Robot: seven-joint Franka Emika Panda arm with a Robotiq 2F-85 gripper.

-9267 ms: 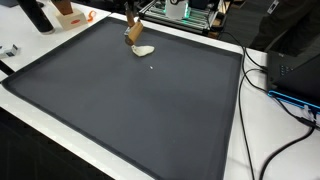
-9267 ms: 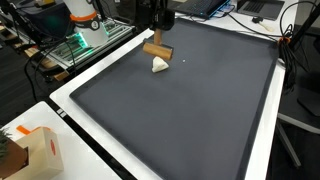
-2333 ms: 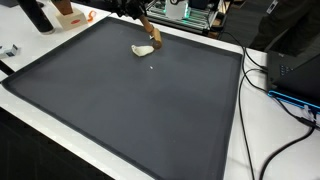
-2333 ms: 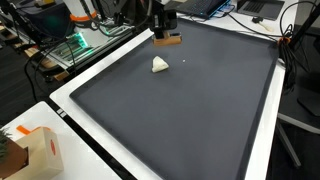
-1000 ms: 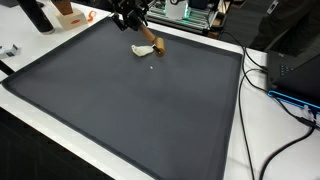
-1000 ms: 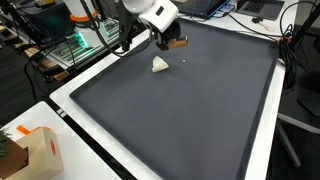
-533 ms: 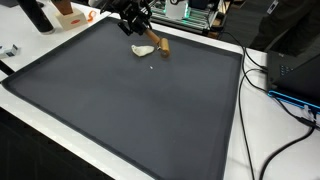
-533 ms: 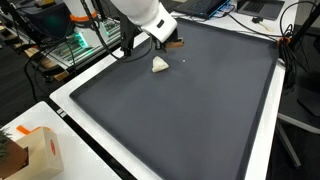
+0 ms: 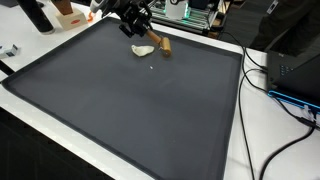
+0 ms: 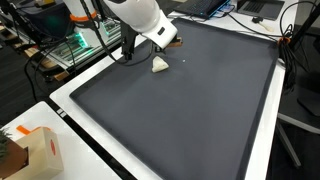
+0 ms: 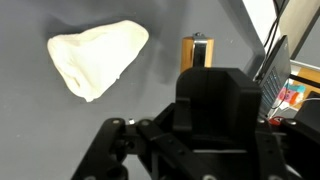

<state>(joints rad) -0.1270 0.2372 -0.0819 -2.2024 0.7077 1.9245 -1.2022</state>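
Black matting [image 9: 150,110] covers one white worktop [image 9: 35,45], with cables and electronics crowding the edges. One hand [image 9: 143,30] hovers at the far side; spread or pinching, can't tell. One pale lump [image 11: 97,58] lies on the mat, one wooden roller [image 11: 198,52] just beside it.

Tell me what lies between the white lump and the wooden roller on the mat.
Nothing. In the wrist view only a bare strip of the dark mat separates the white lump from the wooden roller; they do not touch.
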